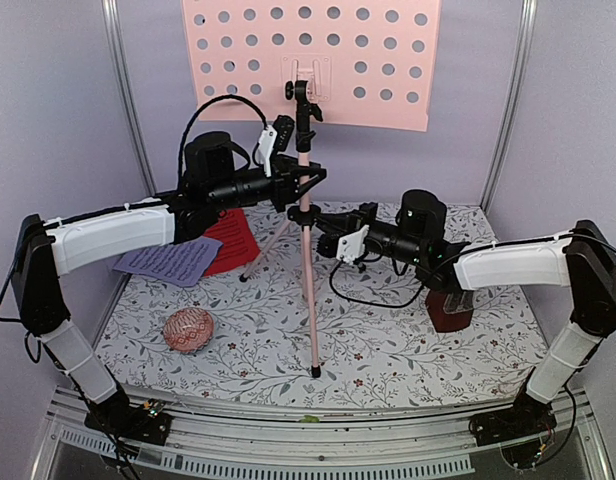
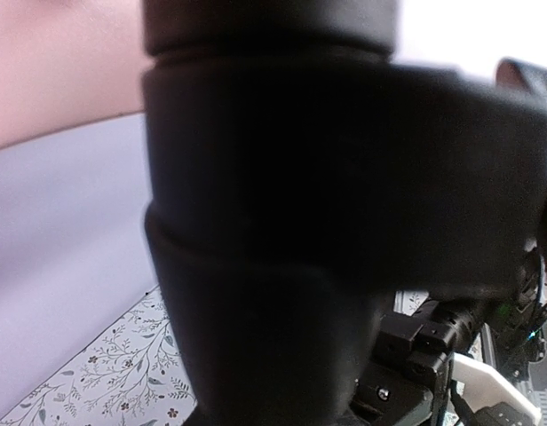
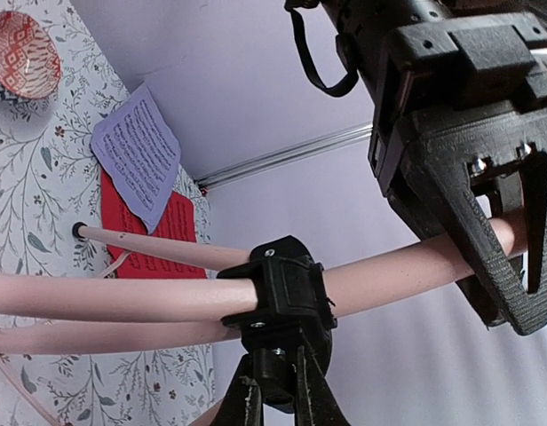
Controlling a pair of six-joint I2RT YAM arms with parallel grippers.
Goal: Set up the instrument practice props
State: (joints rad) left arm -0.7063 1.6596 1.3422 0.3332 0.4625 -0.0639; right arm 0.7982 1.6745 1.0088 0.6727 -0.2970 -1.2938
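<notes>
Right wrist: left fingers (image 3: pixel 438 191) and right fingers (image 3: pixel 307 401) both clamp the music stand (image 3: pixel 122 297). Probably the positioning step. The next move calls for release without tipping.

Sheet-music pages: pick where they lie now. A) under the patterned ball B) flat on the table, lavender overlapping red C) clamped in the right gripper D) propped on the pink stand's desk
B: the lavender page lies flat on the table, partly covering the red page.
</notes>
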